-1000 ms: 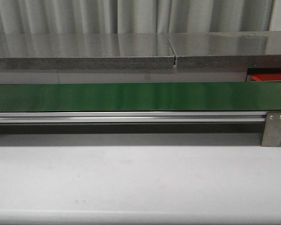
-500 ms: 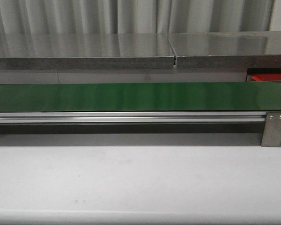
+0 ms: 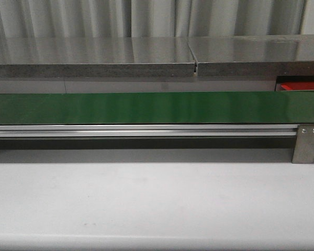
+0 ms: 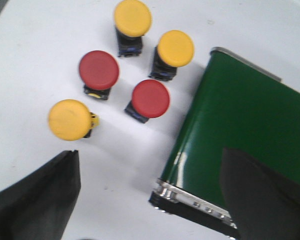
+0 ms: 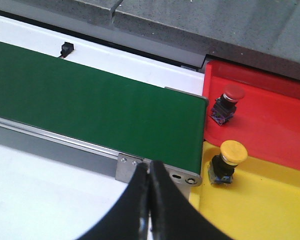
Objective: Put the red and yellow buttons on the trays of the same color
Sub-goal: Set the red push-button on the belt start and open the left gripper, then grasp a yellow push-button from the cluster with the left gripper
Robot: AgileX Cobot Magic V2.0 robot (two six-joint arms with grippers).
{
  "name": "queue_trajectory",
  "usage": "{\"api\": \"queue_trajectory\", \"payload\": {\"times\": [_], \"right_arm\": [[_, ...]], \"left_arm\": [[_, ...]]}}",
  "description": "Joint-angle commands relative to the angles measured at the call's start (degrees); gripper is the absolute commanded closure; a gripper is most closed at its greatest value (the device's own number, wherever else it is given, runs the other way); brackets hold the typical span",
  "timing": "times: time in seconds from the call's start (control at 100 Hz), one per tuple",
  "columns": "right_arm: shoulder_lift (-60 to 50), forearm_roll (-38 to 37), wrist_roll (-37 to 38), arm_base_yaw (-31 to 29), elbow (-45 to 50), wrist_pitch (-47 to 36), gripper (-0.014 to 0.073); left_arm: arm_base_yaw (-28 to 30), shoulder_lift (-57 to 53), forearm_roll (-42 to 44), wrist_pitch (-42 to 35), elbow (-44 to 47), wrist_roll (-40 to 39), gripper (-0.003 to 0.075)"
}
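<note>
While the belt (image 3: pixel 157 107) runs bare across the front view, five buttons wait on the white surface (image 4: pixel 35 55) beyond the left end effector (image 4: pixel 150 195), whose dark fingers (image 4: pixel 37 197) stand spread wide with nothing between them. Three are yellow (image 4: pixel 70 119) (image 4: pixel 133 17) (image 4: pixel 175 48) and two red (image 4: pixel 99 70) (image 4: pixel 150 98), all standing caps up beside the belt's end. The low yellow one and the nearer red one lie closest ahead of the open fingers, making the left arm the likely one for the next pick. At the belt's far end, the right end effector (image 5: pixel 150 187) hangs with fingers pressed together, empty, near a red tray (image 5: pixel 270 115) holding one red button (image 5: pixel 227 102) and a yellow tray (image 5: pixel 260 210) holding one yellow button (image 5: pixel 227 161).
</note>
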Motion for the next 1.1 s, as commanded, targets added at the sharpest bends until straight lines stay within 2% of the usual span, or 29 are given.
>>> {"api": "queue_trajectory", "payload": {"times": [0.0,0.35,0.77,0.96,1.09], "right_arm": [[-0.2,1.0,-0.4,0.0,-1.3,-3.8,0.066],[-0.2,1.0,-0.4,0.0,-1.3,-3.8,0.066],[-0.2,1.0,-0.4,0.0,-1.3,-3.8,0.066],[-0.2,1.0,-0.4,0.0,-1.3,-3.8,0.066],[-0.2,1.0,-0.4,0.0,-1.3,-3.8,0.066]], "left_arm": [[0.5,-2.2,1.5,-1.5,-1.7,-0.1,0.0153],[2.5,5.9,2.4,-1.9,-1.8,-2.1,0.0153],[2.5,11.9,2.5,-7.1,-1.8,-2.1,0.0153],[2.5,12.1,2.7,-12.1,-1.8,-2.1,0.0153],[2.5,12.1,2.7,-12.3,-1.8,-2.1,0.0153]]}}
